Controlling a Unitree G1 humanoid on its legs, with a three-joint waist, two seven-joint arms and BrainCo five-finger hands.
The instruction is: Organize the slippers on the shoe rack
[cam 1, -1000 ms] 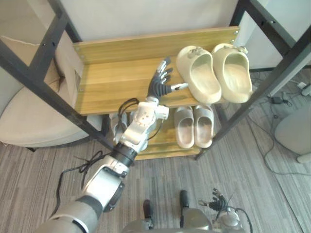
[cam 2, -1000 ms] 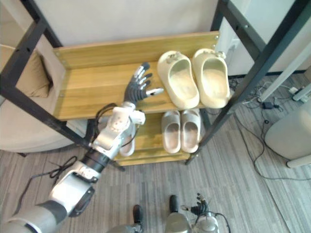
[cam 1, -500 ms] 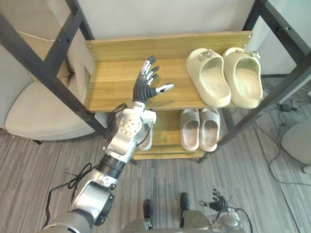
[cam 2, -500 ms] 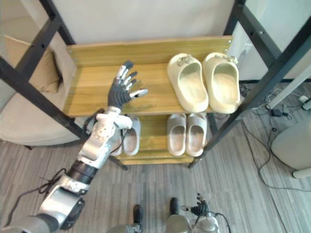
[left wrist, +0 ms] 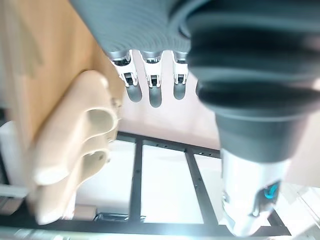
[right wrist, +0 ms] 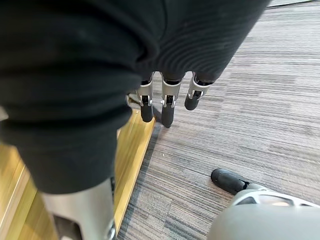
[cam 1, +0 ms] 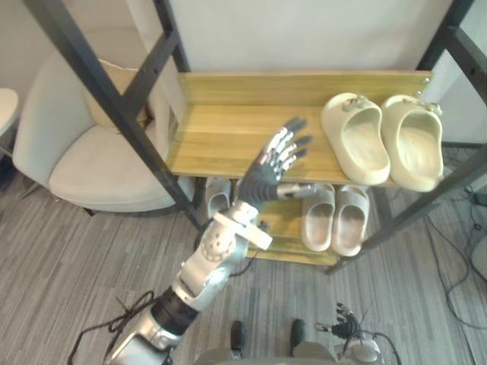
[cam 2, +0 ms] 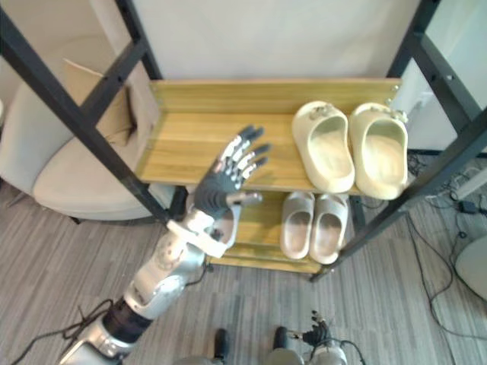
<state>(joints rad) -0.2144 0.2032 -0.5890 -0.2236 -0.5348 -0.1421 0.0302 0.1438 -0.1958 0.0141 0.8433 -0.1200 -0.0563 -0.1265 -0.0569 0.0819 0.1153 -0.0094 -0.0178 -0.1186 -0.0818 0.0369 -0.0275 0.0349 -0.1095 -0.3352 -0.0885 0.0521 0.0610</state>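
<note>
Left hand [cam 1: 260, 176] splayed (cream slippers [cam 1: 352, 141] shelved).

Cream clogs [cam 1: 355, 141]; pale grey slippers [cam 1: 318, 220]; honey wood-grain shelf [cam 1: 221, 137]; black frame [cam 1: 97, 76]; grey streaked floor [cam 1: 76, 258].

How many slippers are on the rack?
5. Two cream slippers on the top shelf's right, two pale slippers below on the bottom shelf, one grey slipper farther left by the left hand. The arm may hide another.
</note>
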